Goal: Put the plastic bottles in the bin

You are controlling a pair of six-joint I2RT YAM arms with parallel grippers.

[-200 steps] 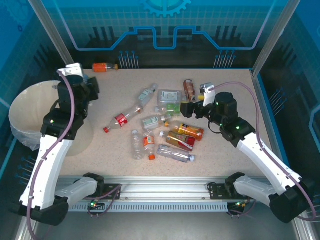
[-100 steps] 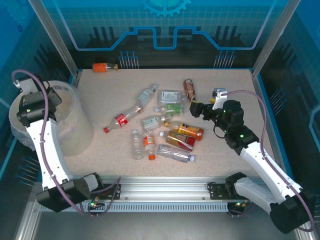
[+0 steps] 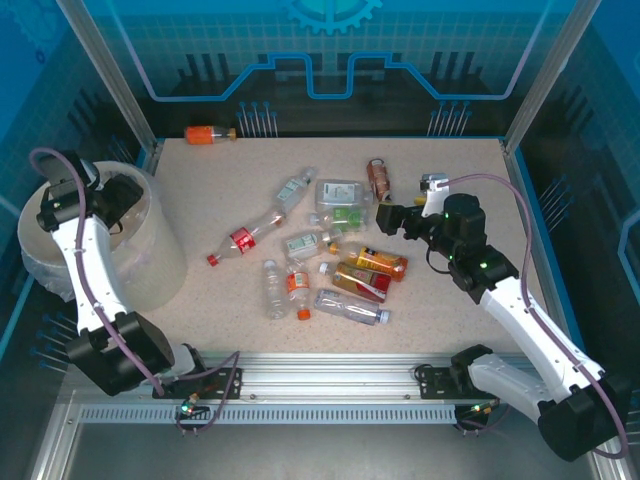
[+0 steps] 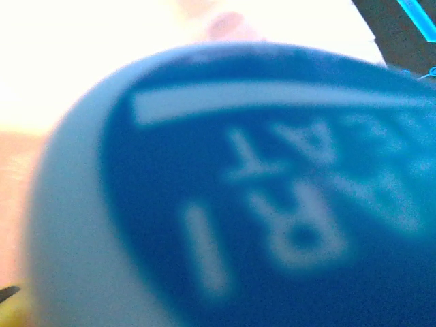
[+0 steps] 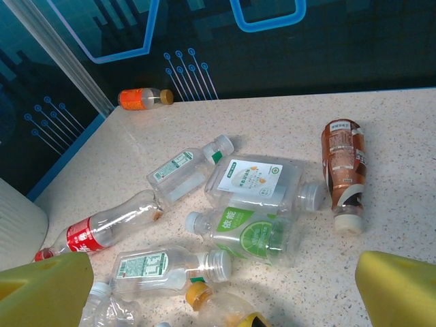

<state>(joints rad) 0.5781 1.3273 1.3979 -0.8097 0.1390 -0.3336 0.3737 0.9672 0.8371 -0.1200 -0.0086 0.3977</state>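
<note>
Your left arm has swung off the speckled beige table (image 3: 460,180) to above the large round cream-white bin (image 3: 155,255). The left gripper (image 3: 117,196) is part-closed, seemingly on 1 blue-labelled plastic bottle (image 4: 259,204), so a drop looks near. Your right gripper (image 5: 225,289) hangs wide open and empty over the scattered clear and orange plastic bottles (image 3: 305,243) mid-table.
</note>
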